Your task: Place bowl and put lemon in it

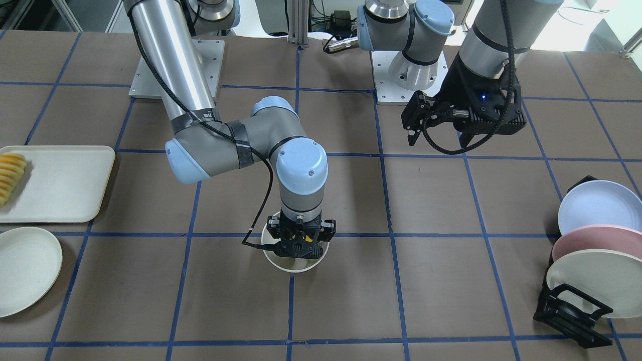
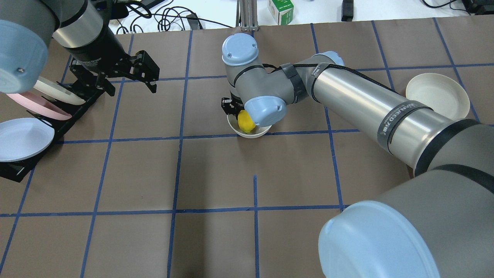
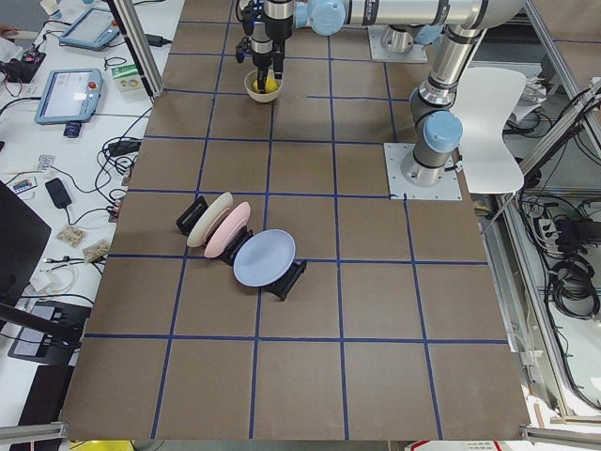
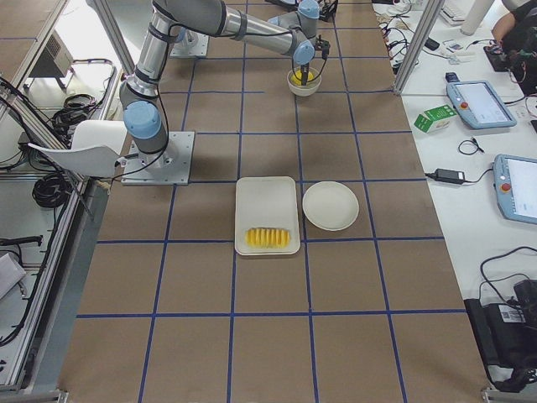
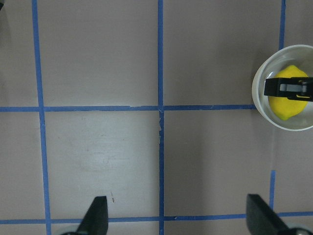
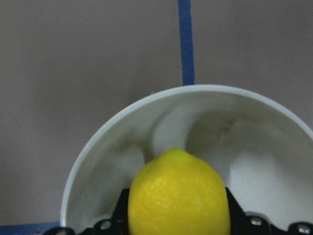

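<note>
The off-white bowl (image 1: 294,264) stands on the table near the middle; it also shows in the overhead view (image 2: 247,134) and the left wrist view (image 5: 257,93). My right gripper (image 1: 300,241) points straight down into it, shut on the yellow lemon (image 2: 245,121). In the right wrist view the lemon (image 6: 178,196) sits between the fingers, low inside the bowl (image 6: 146,127). I cannot tell whether it touches the bottom. My left gripper (image 1: 414,123) is open and empty, high above the table and well apart from the bowl; its fingertips (image 5: 98,210) frame bare table.
A cream tray (image 1: 60,185) with a ridged bread roll and a flat off-white plate (image 1: 25,271) lie on the robot's right side. A black rack (image 1: 572,311) with pastel plates (image 1: 597,205) stands on its left side, clear of the left arm.
</note>
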